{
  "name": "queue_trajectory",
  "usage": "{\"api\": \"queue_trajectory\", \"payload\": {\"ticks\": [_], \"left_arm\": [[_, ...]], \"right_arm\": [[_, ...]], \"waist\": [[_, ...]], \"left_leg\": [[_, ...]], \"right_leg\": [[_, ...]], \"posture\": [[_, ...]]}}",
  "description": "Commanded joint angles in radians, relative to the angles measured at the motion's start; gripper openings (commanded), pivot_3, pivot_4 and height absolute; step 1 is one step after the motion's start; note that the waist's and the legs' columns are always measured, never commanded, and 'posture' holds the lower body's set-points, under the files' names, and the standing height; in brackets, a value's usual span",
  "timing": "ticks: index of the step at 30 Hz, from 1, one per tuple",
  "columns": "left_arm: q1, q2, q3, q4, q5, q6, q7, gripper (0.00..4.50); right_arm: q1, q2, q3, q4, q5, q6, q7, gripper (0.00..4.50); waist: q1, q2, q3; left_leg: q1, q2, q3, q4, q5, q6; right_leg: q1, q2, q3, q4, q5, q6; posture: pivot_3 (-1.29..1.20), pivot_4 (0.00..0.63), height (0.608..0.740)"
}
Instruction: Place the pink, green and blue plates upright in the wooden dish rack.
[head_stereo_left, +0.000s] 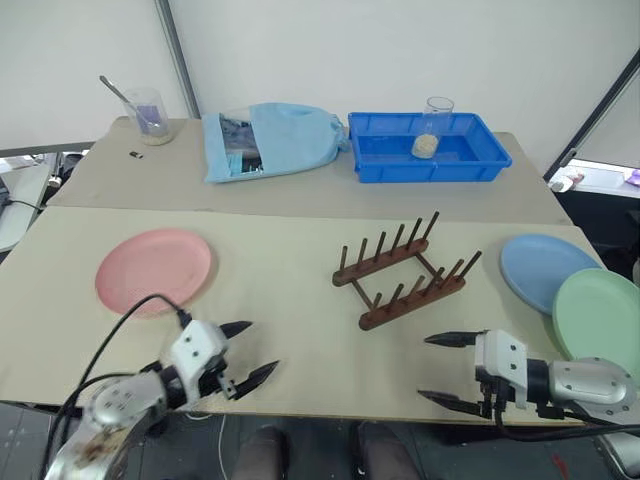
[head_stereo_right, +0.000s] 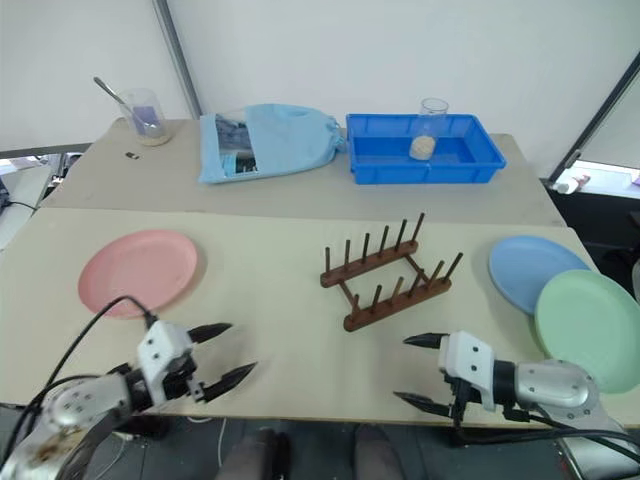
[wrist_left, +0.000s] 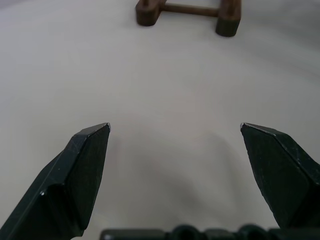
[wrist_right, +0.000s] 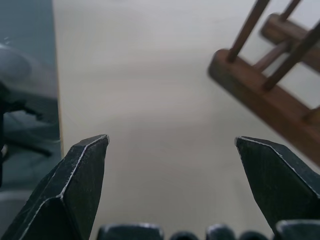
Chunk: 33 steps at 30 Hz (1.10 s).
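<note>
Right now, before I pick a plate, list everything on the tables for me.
pink plate: one, flat, near table, left
blue plate: one, flat, right, under the green plate's edge
green plate: one, flat, far right
wooden dish rack: one, dark brown, centre, no plates in it
blue tray: one, far table, right
glass jar: one, clear, in the tray
light blue cloth bag: one, far table, middle
beaker with spoon: one, clear, far left
left gripper: open, near edge
right gripper: open, near edge
</note>
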Motion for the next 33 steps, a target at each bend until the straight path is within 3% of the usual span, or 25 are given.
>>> {"api": "queue_trajectory", "payload": {"ticks": [1,8,19,22,28,33], "left_arm": [[-0.133,-0.074,-0.117,0.093,0.054,-0.006,0.034,4.47],[-0.314,-0.229,-0.302,0.258,0.104,-0.057,0.016,4.47],[-0.451,-0.414,-0.388,0.500,0.174,-0.162,0.056,4.47],[-0.458,-0.424,-0.409,0.524,0.192,-0.184,0.048,3.61],[-0.474,-0.452,-0.426,0.567,0.224,-0.207,0.068,0.86],[-0.503,-0.407,-0.399,0.591,0.210,-0.241,-0.001,0.84]], "right_arm": [[0.046,0.003,-0.102,-0.099,0.038,0.060,-0.055,4.50],[0.192,0.028,-0.264,-0.279,0.097,0.239,-0.157,4.50],[0.242,0.054,-0.390,-0.409,0.175,0.424,-0.238,4.50],[0.235,0.059,-0.406,-0.426,0.199,0.451,-0.252,4.50],[0.227,0.056,-0.417,-0.447,0.220,0.482,-0.269,4.50],[0.233,0.062,-0.419,-0.466,0.220,0.495,-0.277,4.50]], "waist": [[0.003,0.000,0.000],[0.001,-0.001,-0.001],[-0.003,0.000,-0.001],[-0.003,0.000,-0.001],[0.000,0.000,-0.001],[-0.001,0.000,-0.001]], "left_leg": [[0.000,0.000,0.000,0.000,0.000,0.000],[-0.002,0.000,-0.001,0.000,0.004,0.008],[-0.002,-0.001,-0.003,0.004,0.004,0.008],[-0.003,-0.001,-0.004,0.004,0.004,0.008],[-0.005,-0.002,-0.005,0.004,0.004,0.008],[-0.005,-0.002,-0.006,0.006,0.004,0.008]], "right_leg": [[0.000,0.000,0.000,0.000,0.000,0.000],[0.000,0.002,0.001,0.000,0.000,0.002],[0.002,0.002,0.001,0.001,0.000,0.003],[0.002,0.003,0.001,0.001,0.000,0.003],[0.001,0.003,0.001,0.000,0.000,0.004],[0.002,0.003,0.001,0.000,0.001,0.004]], "posture": [[0.00,0.150,0.740],[0.00,0.150,0.740],[0.00,0.150,0.740],[0.00,0.150,0.740],[0.00,0.150,0.740],[0.00,0.150,0.740]]}}
